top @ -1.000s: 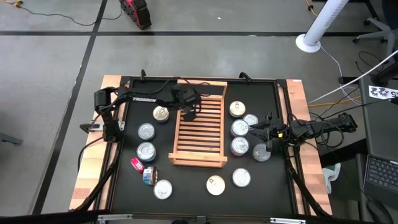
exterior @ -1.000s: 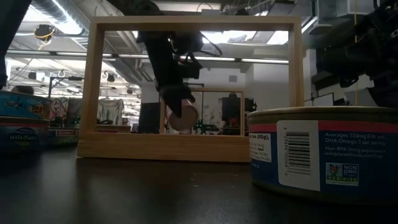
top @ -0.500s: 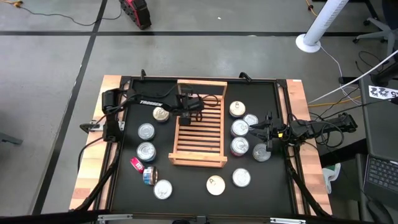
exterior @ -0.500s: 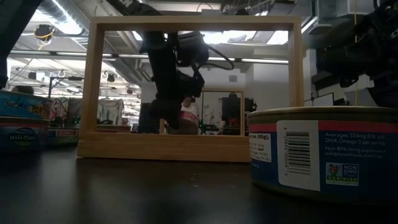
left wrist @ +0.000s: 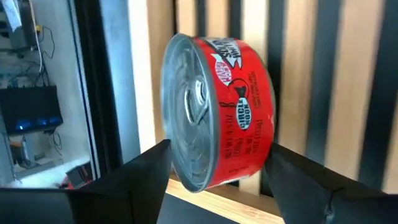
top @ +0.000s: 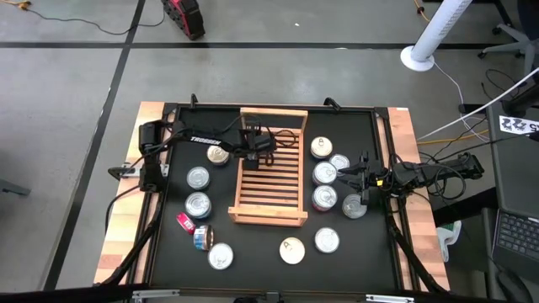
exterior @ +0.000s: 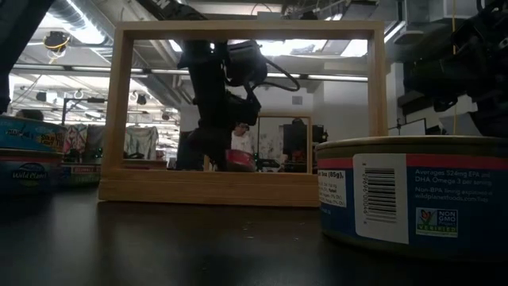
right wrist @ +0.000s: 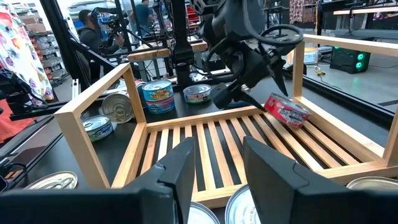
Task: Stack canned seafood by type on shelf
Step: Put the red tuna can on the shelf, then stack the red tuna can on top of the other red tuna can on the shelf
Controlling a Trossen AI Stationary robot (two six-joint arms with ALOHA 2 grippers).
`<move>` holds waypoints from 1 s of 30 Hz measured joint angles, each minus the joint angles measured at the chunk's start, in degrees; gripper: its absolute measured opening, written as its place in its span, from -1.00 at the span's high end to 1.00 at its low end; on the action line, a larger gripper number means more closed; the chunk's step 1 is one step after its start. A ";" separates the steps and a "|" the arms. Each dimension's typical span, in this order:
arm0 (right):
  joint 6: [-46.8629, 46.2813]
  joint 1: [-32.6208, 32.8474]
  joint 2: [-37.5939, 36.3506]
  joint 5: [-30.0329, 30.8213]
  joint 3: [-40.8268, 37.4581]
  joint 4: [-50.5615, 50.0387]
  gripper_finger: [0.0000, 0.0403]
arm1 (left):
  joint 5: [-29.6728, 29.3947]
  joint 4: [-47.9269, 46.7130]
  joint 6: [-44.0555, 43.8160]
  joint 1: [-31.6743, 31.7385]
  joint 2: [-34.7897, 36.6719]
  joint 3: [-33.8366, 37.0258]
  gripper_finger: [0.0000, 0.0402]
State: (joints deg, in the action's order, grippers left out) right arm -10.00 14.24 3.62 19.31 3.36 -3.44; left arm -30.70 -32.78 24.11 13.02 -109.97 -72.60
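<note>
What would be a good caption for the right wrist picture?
Left gripper releasing a red tin onto the slatted wooden shelf.

At least fifteen round tins (top: pixel 198 204) in all. Eleven stand on the bench (top: pixel 261 244): four to the left of the shelf (top: pixel 269 181) and seven to its right. Of these eleven, eight have silver lids (top: pixel 327 241) and three have cream lids (top: pixel 292 250). Another, a single red-labelled tin (left wrist: pixel 217 121), is on the shelf. Two round tins (top: pixel 184 221), one red and one mostly blue, lie on their sides at the left. One slatted wooden shelf, with two raised end rails (top: pixel 273 112). Two robot arms (top: pixel 198 137).
</note>
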 joint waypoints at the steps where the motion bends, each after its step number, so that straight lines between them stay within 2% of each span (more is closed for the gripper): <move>1: -0.05 0.00 0.01 0.00 0.00 0.00 0.33 | 0.01 -0.16 0.32 -0.43 0.00 0.00 -0.28; 9: -0.13 0.00 0.01 0.57 0.00 0.06 0.33 | 0.00 -9.77 -1.54 -3.27 0.00 -1.41 -0.32; 17: -0.22 -0.02 0.02 0.96 -0.02 0.26 0.32 | -0.02 -22.39 -9.45 -4.52 0.00 -5.03 -0.32; 23: -0.22 0.00 0.00 1.11 -0.02 0.33 0.32 | 0.05 -37.64 -18.38 -3.75 0.09 -9.95 -0.32; 30: -0.24 -0.02 0.02 1.11 -0.02 0.35 0.32 | 6.45 -49.67 -26.81 -1.62 2.31 -11.32 -0.32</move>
State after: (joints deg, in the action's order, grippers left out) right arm -10.24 14.22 3.64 20.43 3.33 -3.09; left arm -24.25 -82.46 -2.70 11.40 -107.66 -83.92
